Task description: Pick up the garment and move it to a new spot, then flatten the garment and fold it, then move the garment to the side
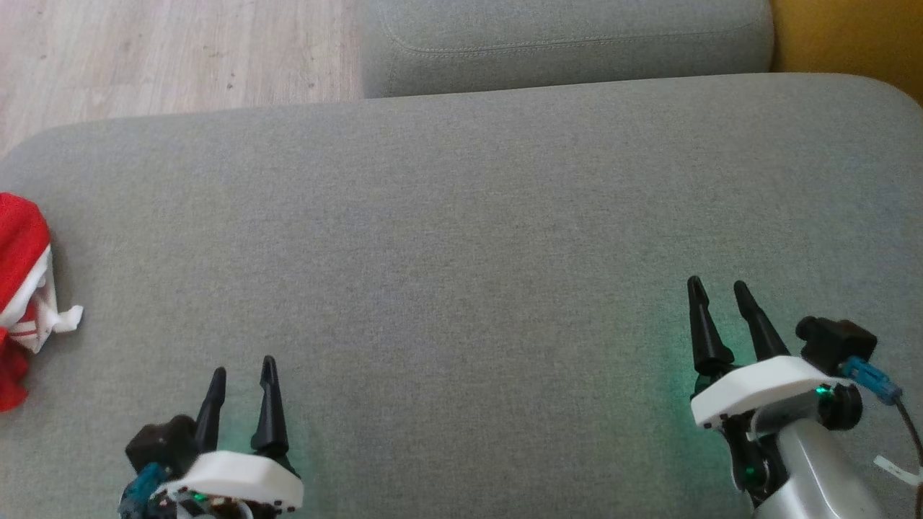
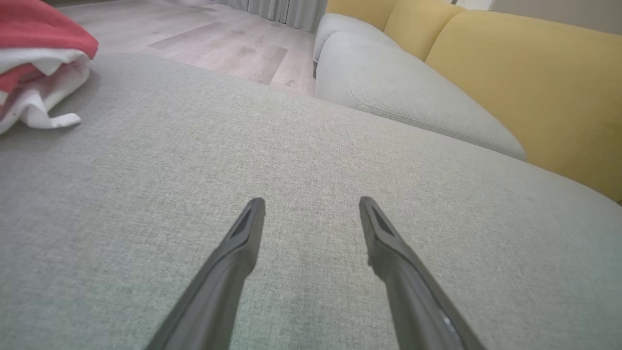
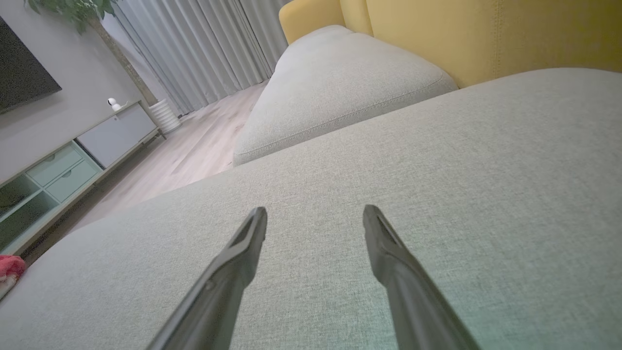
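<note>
Your garment (image 1: 21, 303) is the red-and-white bundle sitting bunched up on the big grey cushion (image 1: 461, 238), way over at the left edge of the head view and partly cut off by the frame. Your left gripper (image 1: 244, 365) is at the lower left with its two dark fingers spread apart and empty. The cloth is off to its left, well apart from it. Your right gripper (image 1: 717, 282) is at the lower right, fingers parted and empty too, over plain upholstery. Both wrist views agree: there's a clear gap between the fingers, with grey fabric under them. A second grey cushion (image 1: 562, 43) sits just beyond, with wood floor (image 1: 180, 58) beside it.
</note>
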